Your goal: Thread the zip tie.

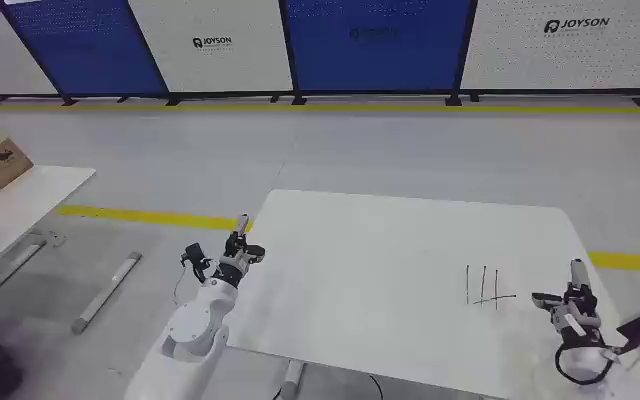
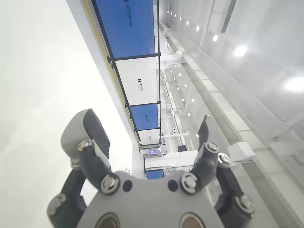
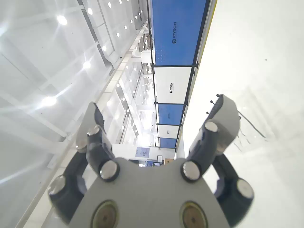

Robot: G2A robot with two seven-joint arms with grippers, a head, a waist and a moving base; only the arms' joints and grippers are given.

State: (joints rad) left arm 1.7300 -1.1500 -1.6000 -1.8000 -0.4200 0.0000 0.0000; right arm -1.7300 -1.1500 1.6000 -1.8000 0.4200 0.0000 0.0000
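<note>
Side table (image 1: 40, 190): at the far left we see a second white top, with a brown box (image 1: 10, 160) on it.
Tube (image 1: 105, 293): a grey tube lies on the floor between the side table and the work table.
Left gripper (image 1: 243, 232) (image 2: 149, 131): we find it at the work table's left edge, pointing away from the robot toward the panels. Its fingers (image 2: 96, 131) stand well apart, and we see nothing between them.
Table (image 1: 380, 290): white, with a rounded far-left corner. Most of its top is bare surface.
Zip ties (image 1: 485, 285) (image 3: 251, 124): four thin black ties lie flat on the right part of the table. We count three side by side, running away from the robot. The fourth lies crosswise over their near ends. None looks threaded.
Right gripper (image 1: 575, 278) (image 3: 160, 115): it sits at the table's right edge, near the ties, with bare table showing between them in the top view. Its fingers (image 3: 223, 112) are spread wide and hold nothing. In its wrist view one finger stands in front of the ties, so part of them is hidden from us there.
Panels (image 1: 380, 45): blue and white panels stand in a row behind the table.
Line (image 1: 150, 216): a yellow line crosses the floor.
</note>
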